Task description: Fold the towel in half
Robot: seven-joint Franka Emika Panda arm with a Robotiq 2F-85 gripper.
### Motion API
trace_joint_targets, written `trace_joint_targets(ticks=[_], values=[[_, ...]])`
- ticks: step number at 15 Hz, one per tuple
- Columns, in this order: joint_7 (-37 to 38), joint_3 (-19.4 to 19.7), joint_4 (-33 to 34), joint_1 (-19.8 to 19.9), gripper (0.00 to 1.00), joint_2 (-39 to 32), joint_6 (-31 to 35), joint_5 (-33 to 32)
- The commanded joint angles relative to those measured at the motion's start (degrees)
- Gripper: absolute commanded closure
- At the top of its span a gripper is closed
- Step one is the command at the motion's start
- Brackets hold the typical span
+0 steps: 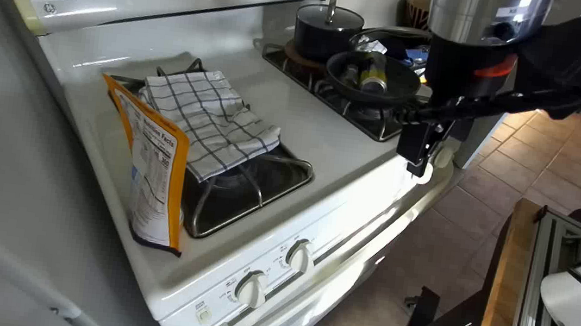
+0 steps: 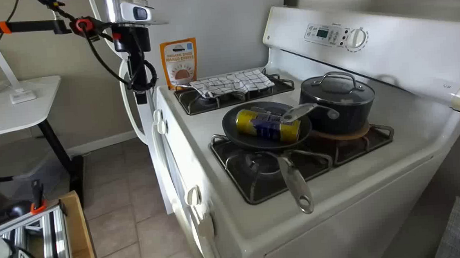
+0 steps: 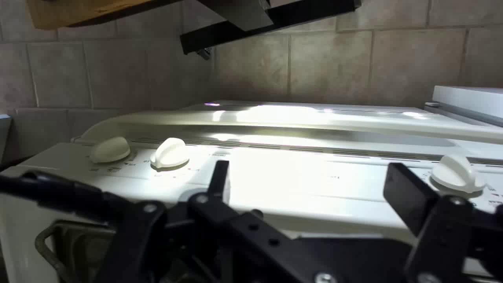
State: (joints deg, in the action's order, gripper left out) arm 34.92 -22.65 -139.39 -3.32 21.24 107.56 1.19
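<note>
The fold is not in progress at this moment. In an exterior view the towel (image 1: 208, 115) lies on a burner (image 1: 232, 194) of the stove (image 1: 327, 129), and nothing holds it. The gripper (image 3: 308, 179) is released: in the wrist view its jaws stand wide apart, with only the white front panel (image 3: 334, 184) visible through the gap. Taking the towel as clock centre in the exterior view, the gripper is at 3 o'clock, well apart from the cloth. Completion cannot be confirmed. The outline is a compact oblong, which may indicate a doubled cloth, but the number of layers cannot be read. If the fold is outstanding, the full sequence remains: approach, pinch an edge, carry it across, align, release. If it is complete, at most minor straightening remains. Towel condition: white, with a dark grey grid check; roughly flat, with shallow ripples bending the grid lines. On the same clock face, the corner at 3 o'clock is rumpled, and the corner at 6 o'clock extends over the dark burner. The standing snack bag (image 1: 151, 185), at 7 o'clock, hides part of the towel's edge.
</note>
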Motion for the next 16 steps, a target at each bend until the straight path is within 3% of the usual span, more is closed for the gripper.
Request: trace_joint_targets(ticks=[1,4,7,14,16], values=[[0.61,1.88,0.11,-2.01,0.00,-0.31,-0.15,-0.70],[6.22,1.63,0.86,-0.94,0.00,-1.27,1.73,-1.13],[12.34,2.94,1.58,-0.22,0.00,-2.25,8.49,-0.82],[29.49,3.85,10.12,2.82,0.00,-9.98,22.77,-6.23],[35.29,3.11,12.77,2.87,0.00,-12.31,25.46,-11.63]])
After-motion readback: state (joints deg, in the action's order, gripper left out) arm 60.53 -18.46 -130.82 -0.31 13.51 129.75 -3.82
